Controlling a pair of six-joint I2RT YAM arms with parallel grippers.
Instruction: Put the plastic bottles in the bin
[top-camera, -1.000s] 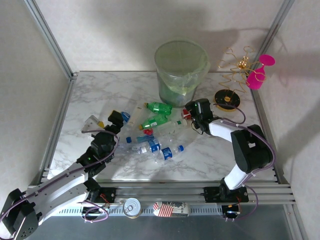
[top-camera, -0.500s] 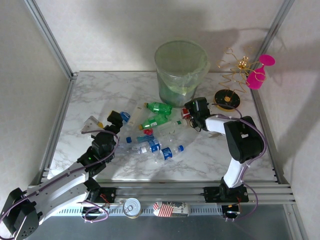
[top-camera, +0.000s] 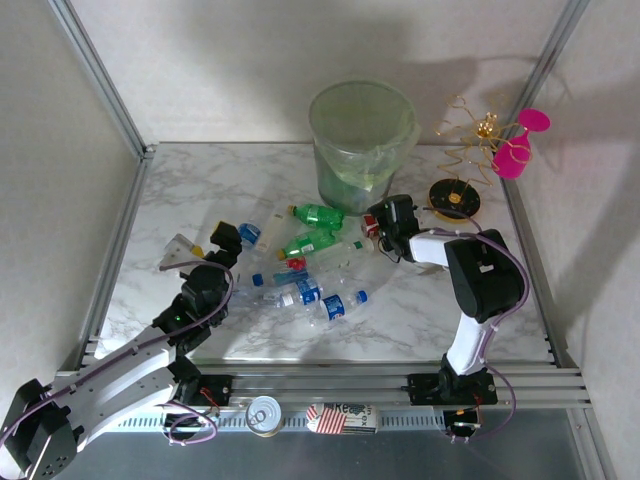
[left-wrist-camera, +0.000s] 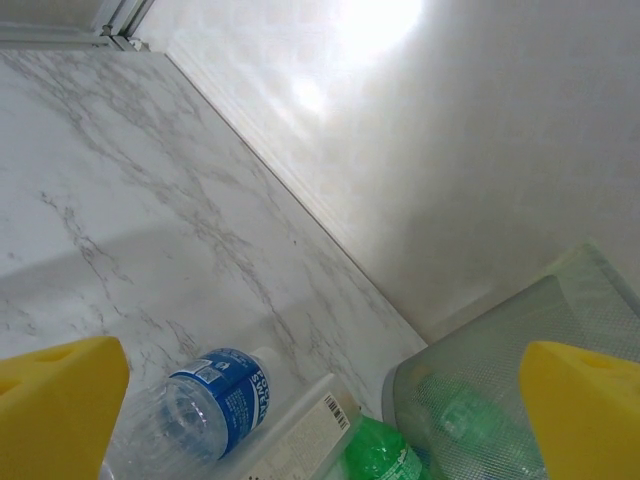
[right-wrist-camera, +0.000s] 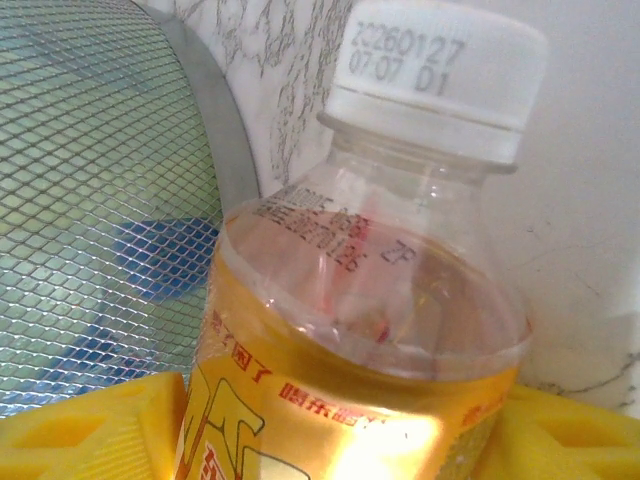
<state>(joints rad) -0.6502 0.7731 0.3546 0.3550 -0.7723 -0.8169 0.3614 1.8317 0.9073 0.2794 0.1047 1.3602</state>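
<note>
Several plastic bottles (top-camera: 300, 270) lie in a heap mid-table, among them two green ones (top-camera: 318, 214). Behind them stands the pale green bin (top-camera: 362, 140) with its liner. At the heap's right end, close to the bin's base, my right gripper (top-camera: 378, 225) is closing on the red-yellow labelled bottle (right-wrist-camera: 370, 330); it stands between both yellow pads (right-wrist-camera: 90, 425), and the bin's mesh wall (right-wrist-camera: 90, 200) is just to its left. My left gripper (top-camera: 225, 240) is open at the heap's left end. Ahead of its wide-apart fingers (left-wrist-camera: 60, 410) lie a blue-labelled bottle (left-wrist-camera: 215, 395) and a green one (left-wrist-camera: 385, 455).
A pink goblet (top-camera: 515, 150), a gold wire stand (top-camera: 475, 135) and a black disc (top-camera: 454, 198) occupy the back right corner. A silver tin can (top-camera: 265, 414) and a small striped box (top-camera: 340, 417) rest on the front rail. Metal posts frame the table's sides.
My right gripper's jaws are closing in on the red-yellow bottle, and that arm's elbow has swung left and inward. The left gripper has shifted slightly left.
</note>
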